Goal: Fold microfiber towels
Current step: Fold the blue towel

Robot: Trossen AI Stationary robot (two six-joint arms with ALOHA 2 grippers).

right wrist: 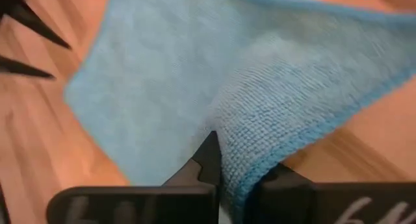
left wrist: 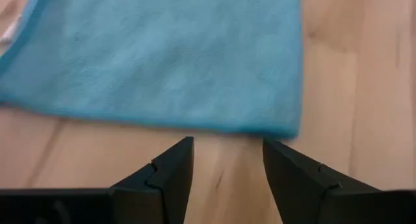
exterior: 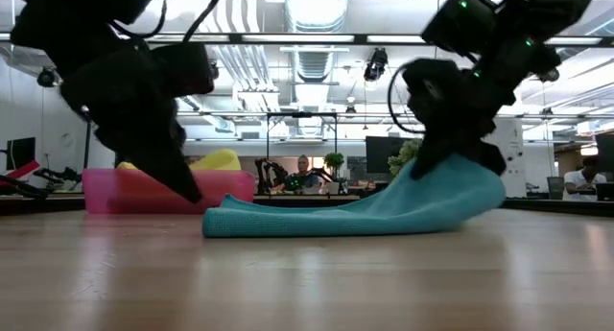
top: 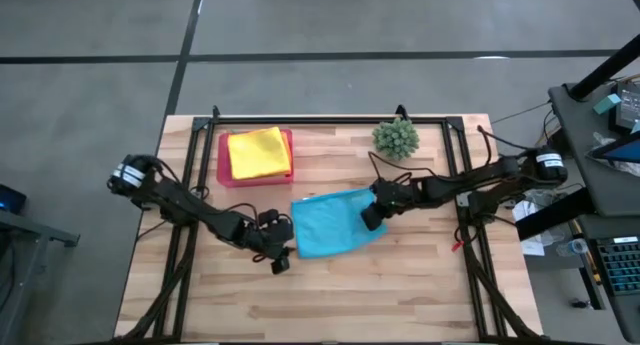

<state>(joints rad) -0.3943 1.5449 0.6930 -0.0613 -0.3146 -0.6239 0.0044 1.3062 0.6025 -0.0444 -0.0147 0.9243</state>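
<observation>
A turquoise blue microfiber towel (top: pixel 328 225) lies mid-table. My right gripper (top: pixel 372 218) is shut on its right edge and holds that end raised (exterior: pixel 451 192). My left gripper (left wrist: pixel 227 160) stands open just off the towel's near left corner (left wrist: pixel 289 123), fingers slanting down to the wood, with nothing between them; in the high view my left gripper (top: pixel 280 258) sits at the towel's near left. A yellow towel (top: pixel 258 153) lies on the pink tray (top: pixel 222 171) at the back. My right gripper pinches the turquoise towel's hemmed right edge (right wrist: pixel 276 149) between its two fingers. It comes slanting down from the table's right. The held end is lifted off the wood, and the cloth slopes down to its left end (exterior: pixel 230 222), which lies flat on the table.
A spiky green plant ball (top: pixel 396 137) stands at the back, just beyond my right arm. Black frame rails (top: pixel 330 119) run along the table's far edge and its sides. Bare wood (top: pixel 330 305) stretches across the near half of the table.
</observation>
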